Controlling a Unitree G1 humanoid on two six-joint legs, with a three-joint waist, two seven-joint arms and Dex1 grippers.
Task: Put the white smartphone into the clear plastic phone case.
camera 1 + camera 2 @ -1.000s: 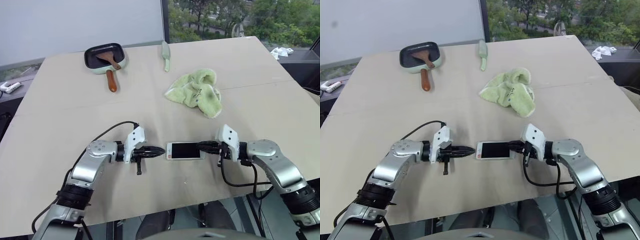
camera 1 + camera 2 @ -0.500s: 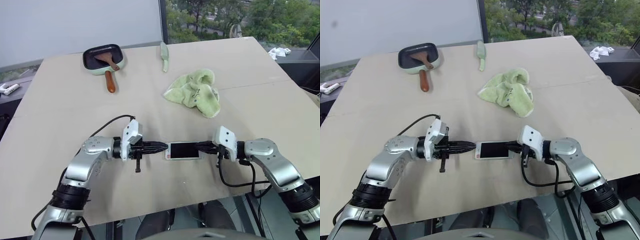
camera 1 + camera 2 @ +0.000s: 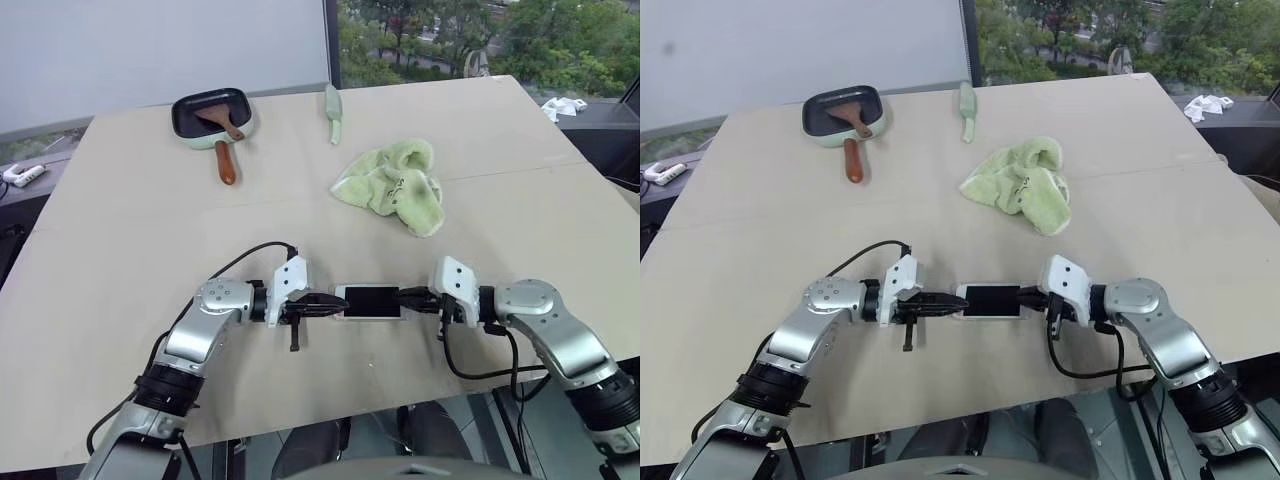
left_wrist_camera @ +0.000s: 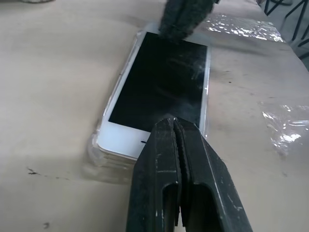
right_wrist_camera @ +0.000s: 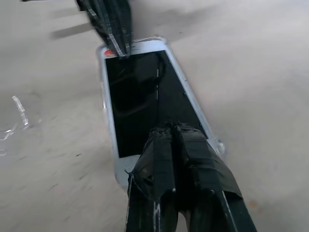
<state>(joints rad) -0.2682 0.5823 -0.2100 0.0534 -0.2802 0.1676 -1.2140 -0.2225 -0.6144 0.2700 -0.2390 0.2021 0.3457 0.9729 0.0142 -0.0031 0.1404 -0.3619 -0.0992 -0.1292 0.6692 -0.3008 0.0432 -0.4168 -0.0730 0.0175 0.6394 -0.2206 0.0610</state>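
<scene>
The white smartphone (image 3: 370,302) lies screen up near the table's front edge, between my two grippers. A thin transparent rim of the clear plastic phone case (image 4: 94,153) shows around its edges, and a clear corner (image 5: 220,145) sticks out by the other end. My left gripper (image 3: 335,303) is shut, its fingertips (image 4: 166,129) resting on the phone's white left end. My right gripper (image 3: 405,297) is also shut, its fingertips (image 5: 166,133) lying on the screen at the right end. Neither gripper clasps the phone.
A fluffy light-green cloth (image 3: 392,185) lies behind the phone. Farther back stand a black pan with a wooden spatula (image 3: 210,115) and a pale green utensil (image 3: 333,112). Crumpled clear wrap (image 4: 285,130) lies on the table beside the phone.
My left gripper has slid right, closing the gap, and its tips now rest on the phone's left end. The right gripper and the phone have stayed put.
</scene>
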